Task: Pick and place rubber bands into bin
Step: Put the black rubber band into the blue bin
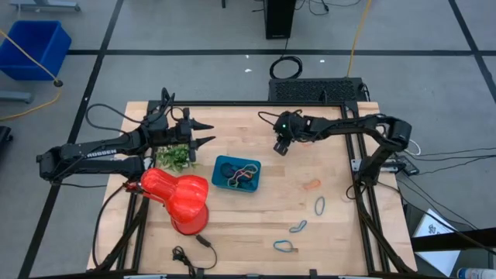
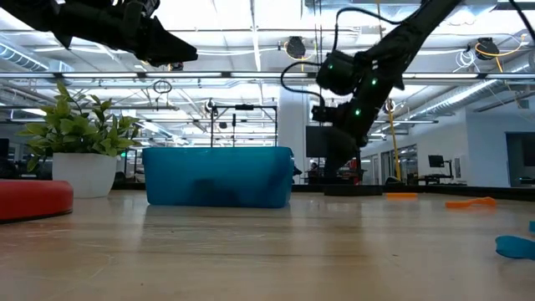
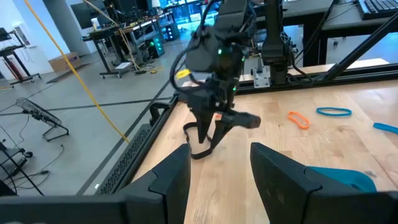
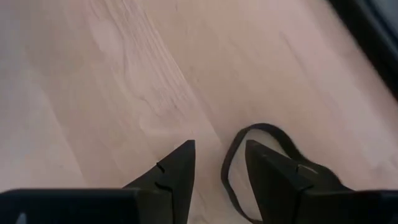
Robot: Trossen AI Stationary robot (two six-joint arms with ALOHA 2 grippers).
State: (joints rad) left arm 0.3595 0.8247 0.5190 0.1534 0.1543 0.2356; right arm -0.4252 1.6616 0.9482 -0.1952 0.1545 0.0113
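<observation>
The rubber bands are thin, light, floppy loops: expect them to sag, stretch and slip from a loose pinch, so take hold across a single strand with the fingertips, not around the whole loop. The right gripper (image 4: 219, 163) is raised above the table, beyond the far right corner of the bin (image 1: 236, 173). Its jaws stand a little apart, and a black rubber band (image 4: 256, 138) lies on the table beneath them; in the right wrist view the loop curls beside one fingertip, with a strand running down the gap between the two. The jaws do not pinch that strand. In the left wrist view the same band lies on the table below the right gripper. Other loose rubber bands (image 1: 319, 204) lie on the table well apart from both grippers, and several already sit in the bin. The left gripper (image 1: 206, 132) waits over the far left of the table, jaws apart and empty.
</observation>
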